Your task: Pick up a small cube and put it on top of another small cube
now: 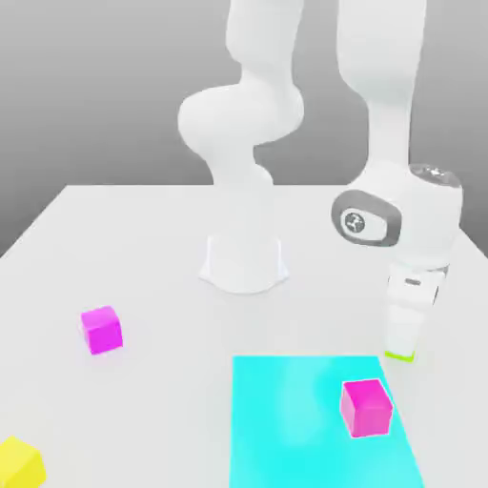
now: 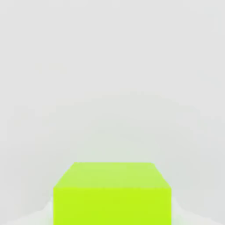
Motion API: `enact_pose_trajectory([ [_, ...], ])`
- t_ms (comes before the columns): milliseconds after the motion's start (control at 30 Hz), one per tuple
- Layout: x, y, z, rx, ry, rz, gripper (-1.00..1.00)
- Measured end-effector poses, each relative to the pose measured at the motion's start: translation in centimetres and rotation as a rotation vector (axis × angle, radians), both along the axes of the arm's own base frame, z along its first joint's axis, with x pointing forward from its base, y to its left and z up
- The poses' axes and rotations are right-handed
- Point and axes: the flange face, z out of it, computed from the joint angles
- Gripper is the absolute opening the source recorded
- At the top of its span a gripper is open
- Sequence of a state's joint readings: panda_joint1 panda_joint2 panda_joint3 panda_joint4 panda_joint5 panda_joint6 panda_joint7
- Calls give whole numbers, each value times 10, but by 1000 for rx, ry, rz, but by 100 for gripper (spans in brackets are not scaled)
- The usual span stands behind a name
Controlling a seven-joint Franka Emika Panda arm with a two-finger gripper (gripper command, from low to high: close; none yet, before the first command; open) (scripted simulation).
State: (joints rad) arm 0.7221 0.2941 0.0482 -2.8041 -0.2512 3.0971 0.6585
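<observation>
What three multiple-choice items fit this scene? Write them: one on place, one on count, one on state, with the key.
1. The hot-pink cube sits:
A. on the cyan patch
B. against the robot base
C. off the table

2. Cubes in the exterior view:
A. two
B. four
C. six

3. The fingers are:
A. spread wide in mid-air
B. shut on the lime cube
C. shut on the hot-pink cube

Key:
1 A, cyan surrounds its base.
2 B, the fuchsia cube, yellow cube, hot-pink cube and lime cube.
3 B, the lime cube sits at the fingertips, with the hot-pink cube apart from them.
</observation>
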Motion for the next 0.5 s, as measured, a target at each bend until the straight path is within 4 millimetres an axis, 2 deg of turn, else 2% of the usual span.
enact_pose_trajectory([
  [233,1,4,37,9,0,-3,-100],
  [300,1,4,37,9,0,-3,-100],
  [333,1,3,48,5,-1,-3,-100],
  [367,1,3,48,5,-1,-3,-100],
  [400,1,0,57,-1,-2,-2,-100],
  [500,27,-28,71,-21,-22,-78,-100],
])
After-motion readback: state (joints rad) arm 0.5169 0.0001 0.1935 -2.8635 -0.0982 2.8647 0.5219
